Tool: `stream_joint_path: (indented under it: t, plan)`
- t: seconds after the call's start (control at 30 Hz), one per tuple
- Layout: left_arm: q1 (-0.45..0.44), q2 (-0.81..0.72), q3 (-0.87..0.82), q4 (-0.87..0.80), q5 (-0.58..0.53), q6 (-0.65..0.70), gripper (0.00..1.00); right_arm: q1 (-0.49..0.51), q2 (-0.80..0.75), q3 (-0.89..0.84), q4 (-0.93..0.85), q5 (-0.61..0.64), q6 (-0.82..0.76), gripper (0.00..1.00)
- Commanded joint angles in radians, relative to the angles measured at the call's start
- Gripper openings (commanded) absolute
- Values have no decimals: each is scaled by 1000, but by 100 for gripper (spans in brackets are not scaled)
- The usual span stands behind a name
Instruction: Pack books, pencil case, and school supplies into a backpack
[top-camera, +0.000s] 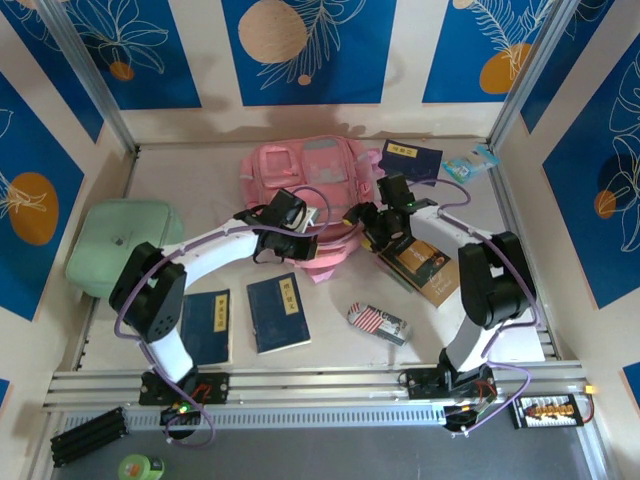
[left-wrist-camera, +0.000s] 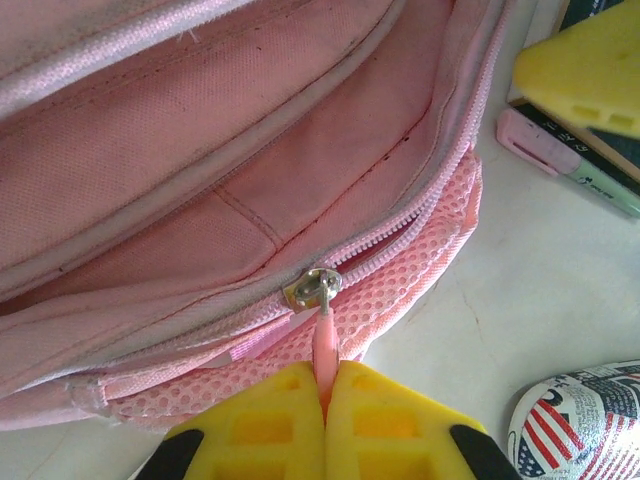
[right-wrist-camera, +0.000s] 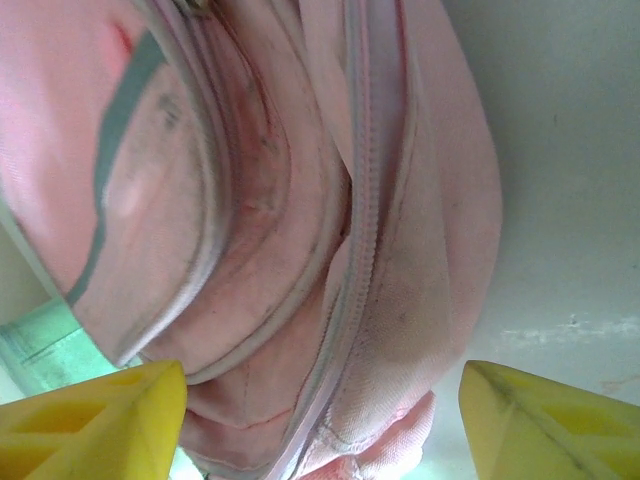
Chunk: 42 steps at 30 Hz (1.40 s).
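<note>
From above, the backpack (top-camera: 310, 175) lies slumped just ahead of both grippers. It looks light and floppy, so the cloth will probably bunch rather than keep its shape. The firm places to take hold are the zipper pull and the stitched edges. The left arm sweeps in low from the side, with the left gripper (top-camera: 300, 243) at the bag's near edge. The right arm folds back over its base, and the right gripper (top-camera: 358, 215) is just beside that same edge. Two books (top-camera: 278, 312) lie well behind the left gripper, and the pencil case (top-camera: 378, 322) lies behind the right one. In the left wrist view, the fingers are clenched on the zipper pull (left-wrist-camera: 322, 345), with the slider (left-wrist-camera: 314, 287) just beyond their tips. How far the zip has run cannot be told. In the right wrist view, the jaws stand wide apart and hold nothing, with the bag's zipped seam ahead of and between them.
</note>
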Motion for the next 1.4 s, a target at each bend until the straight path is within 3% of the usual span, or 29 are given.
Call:
stream_joint_path:
  t: [0.0, 0.13, 0.33, 0.37, 0.73, 1.03, 1.37]
  plan:
    - [-6, 12, 40, 4, 32, 2, 0, 25, 57, 46, -12, -8, 41, 73]
    - [-6, 14, 38, -17, 24, 4, 0, 45, 105, 77, -14, 9, 38, 59]
    - [0, -13, 33, -122, -51, 59, 0, 39, 97, 85, -43, 89, -13, 12]
    - [3, -26, 25, -143, -75, 76, 0, 36, 89, 89, -45, 101, -28, 9]
    - [143, -166, -102, -216, -172, 186, 0, 22, 19, 131, -81, 177, -111, 4]
    - [230, -138, -139, -183, -243, 321, 0, -4, -19, 149, -94, 165, -152, 1]
    - [332, -24, -38, -22, -317, 453, 0, -21, -19, 176, -104, 124, -198, 1]
